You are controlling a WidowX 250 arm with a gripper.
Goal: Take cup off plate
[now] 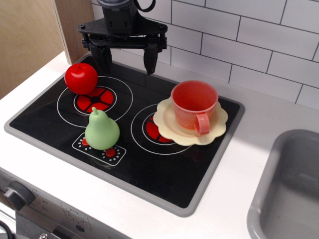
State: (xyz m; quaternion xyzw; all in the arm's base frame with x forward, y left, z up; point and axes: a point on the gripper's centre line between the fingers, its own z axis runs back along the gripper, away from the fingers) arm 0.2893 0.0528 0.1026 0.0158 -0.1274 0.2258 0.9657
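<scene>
We see the coral cup (pixel 194 106) upright on the scalloped cream plate (pixel 169 124), on the right burner of the black stovetop (pixel 149 164). A glossy apple (pixel 80 78) and matte pear (pixel 101 130) sit left. Our pincer (pixel 127 59) hangs released, empty.

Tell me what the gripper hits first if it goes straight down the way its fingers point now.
Most likely the bare black stovetop near the back edge. The open gripper points down between the apple and the cup, with nothing under it, though one view leaves depth uncertain.
</scene>
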